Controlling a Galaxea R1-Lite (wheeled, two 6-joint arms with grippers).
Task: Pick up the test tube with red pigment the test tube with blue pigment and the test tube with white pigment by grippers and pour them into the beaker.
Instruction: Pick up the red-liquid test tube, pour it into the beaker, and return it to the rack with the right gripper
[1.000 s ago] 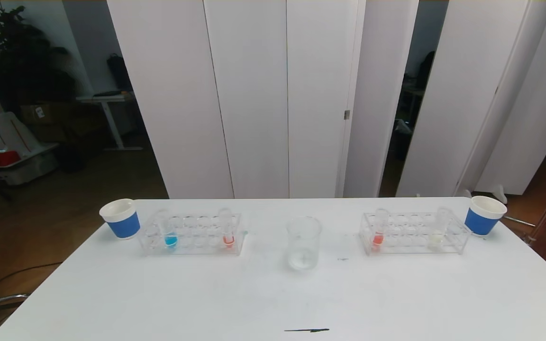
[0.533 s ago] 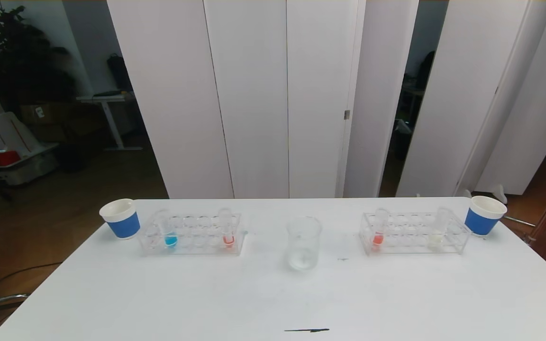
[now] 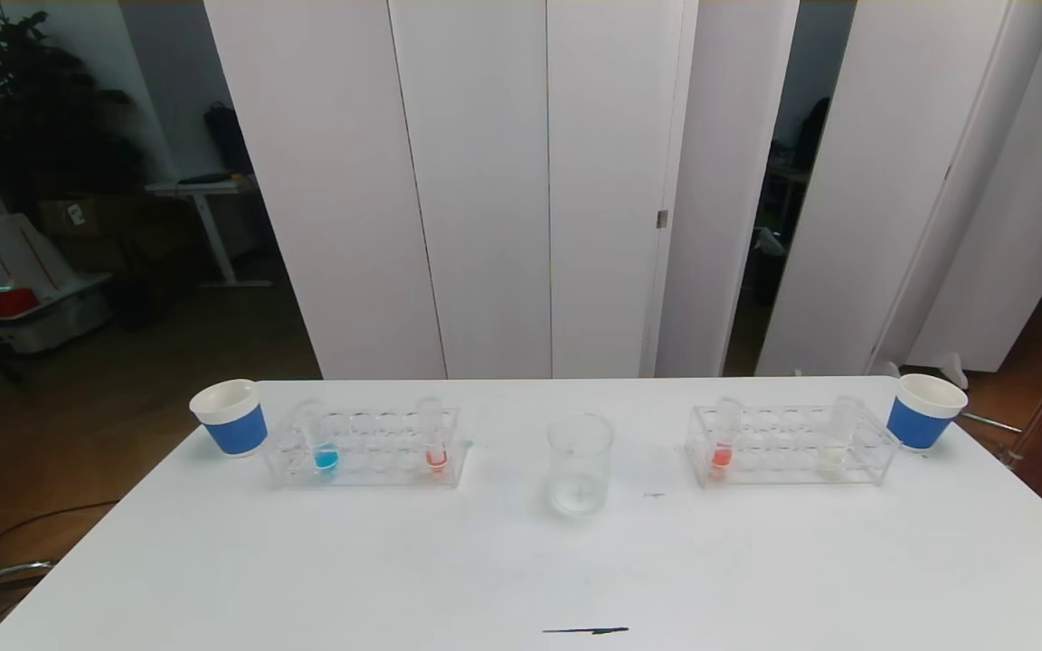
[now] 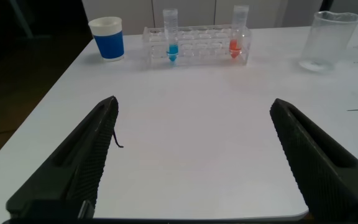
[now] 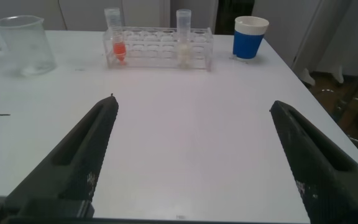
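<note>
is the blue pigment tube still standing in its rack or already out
In the rack, upright: the slim clear tube with cyan-blue liquid stands in the clear plastic rack on the left.

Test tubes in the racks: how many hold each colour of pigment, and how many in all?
Blue pigment: 1
Orange-red pigment: 2
White pigment: 1
Total: 4 test tubes

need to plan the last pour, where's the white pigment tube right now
In the head view, the test tube with white pigment stands upright in the right rack, at the end nearest the right paper cup.
</note>
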